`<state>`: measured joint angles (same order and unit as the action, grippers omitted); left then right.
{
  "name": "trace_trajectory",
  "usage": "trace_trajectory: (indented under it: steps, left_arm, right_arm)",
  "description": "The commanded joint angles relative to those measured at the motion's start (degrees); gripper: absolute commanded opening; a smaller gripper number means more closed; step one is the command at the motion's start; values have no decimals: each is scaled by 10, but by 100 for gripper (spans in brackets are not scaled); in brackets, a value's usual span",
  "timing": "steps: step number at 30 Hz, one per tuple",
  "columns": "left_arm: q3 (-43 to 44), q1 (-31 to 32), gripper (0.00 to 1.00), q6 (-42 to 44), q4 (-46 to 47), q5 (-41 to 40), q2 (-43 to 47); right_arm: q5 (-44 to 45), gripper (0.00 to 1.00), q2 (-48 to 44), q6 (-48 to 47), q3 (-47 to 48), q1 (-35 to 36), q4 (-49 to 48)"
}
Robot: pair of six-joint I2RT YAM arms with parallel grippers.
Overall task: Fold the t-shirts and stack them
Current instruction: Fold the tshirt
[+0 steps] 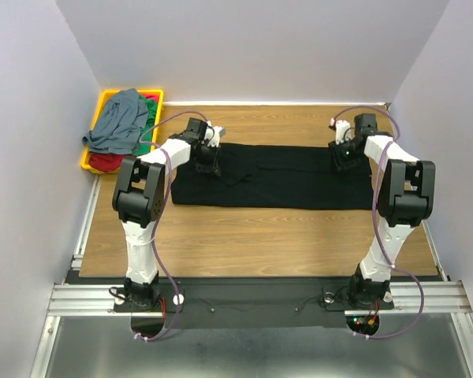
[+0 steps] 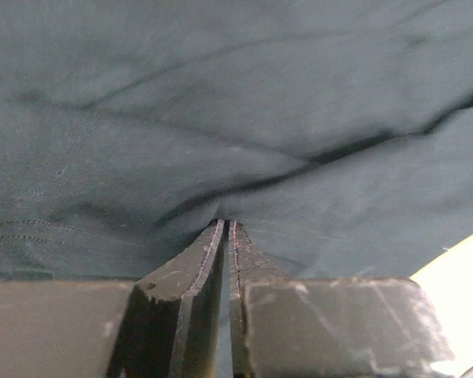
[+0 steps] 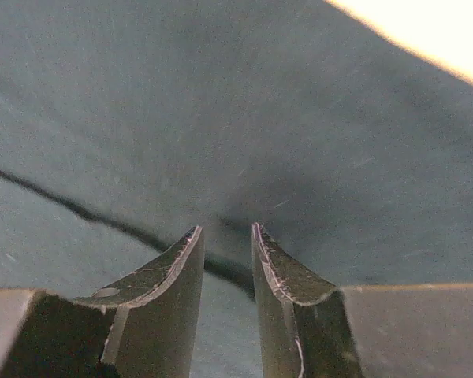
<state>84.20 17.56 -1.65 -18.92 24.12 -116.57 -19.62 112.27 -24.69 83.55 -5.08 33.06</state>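
**Ana:** Where's the shirt they're working on?

**Ben:** The black t-shirt (image 1: pixel 276 185) lies as a long flat band on the table (image 1: pixel 260 236), stretching away from the yellow tray (image 1: pixel 102 101). The grey-blue shirt (image 1: pixel 118 124), the green shirt (image 1: pixel 151 106) and the red shirt (image 1: pixel 104 161) are heaped in that tray.

**Ana:** What worries you?

**Ben:** An uneven grip. The left gripper (image 1: pixel 206 157) is at the shirt end nearer the tray. Its jaws are pressed to a slit, with wrinkles running into the tips, so I judge it has pinched cloth. The right gripper (image 1: pixel 346 156) is at the end farther from the tray. Its jaws are narrow but show a clearer gap, with a fold line leading between them. It is still part open over the cloth, not yet holding it.

**Ana:** So if that side slips once it grips?

**Ben:** One end would drop during a lift and the fold would come out skewed or bunched. Pinching only the top layer would peel the band open. Pulling apart too hard could also drag cloth out of the looser jaws.

**Ana:** And the arms?

**Ben:** They mirror each other: elbows raised, forearms reaching to the band's edge farther from their bases, wrists pitched down onto the cloth.
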Motion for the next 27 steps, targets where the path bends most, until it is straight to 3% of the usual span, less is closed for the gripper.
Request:
trace_trajectory:
  steps: [1, 8, 11, 14, 15, 16, 17, 19, 21, 23, 27]
  left_arm:
    - [32, -7, 18, 38, -41, -63, -23]
    - [143, -7, 18, 105, -85, -131, -122]
    - [281, -7, 17, 142, -131, -144, -186]
    - [483, 12, 17, 185, -192, -144, -307]
    - [581, 32, 17, 199, -219, -150, -326]
    - [610, 47, 17, 213, -220, -172, -335]
    - [618, 60, 17, 227, -213, -220, -322]
    - [518, 77, 17, 246, -127, -237, -262]
    - [365, 77, 19, 235, -43, -236, -149]
    - [286, 74, 23, 225, 27, -237, -70]
    - [239, 65, 25, 183, 35, -231, -4]
  right_arm:
    - [34, 36, 8, -37, -40, 11, 25]
    - [6, 34, -21, -46, -127, 13, 86]
    - [-44, 35, -56, -39, -169, 31, 128]
    - [-122, 35, -96, -34, -208, 112, 168]
    - [-137, 36, -106, -26, -212, 173, 175]
    - [-153, 36, -112, -17, -212, 200, 176]
    - [-191, 36, -122, 4, -205, 232, 176]
    - [-230, 36, -123, 17, -187, 235, 188]
    - [-223, 36, -130, 12, -164, 231, 211]
    - [-203, 36, -157, 2, -141, 214, 212]
    - [-169, 36, -170, -8, -123, 200, 194]
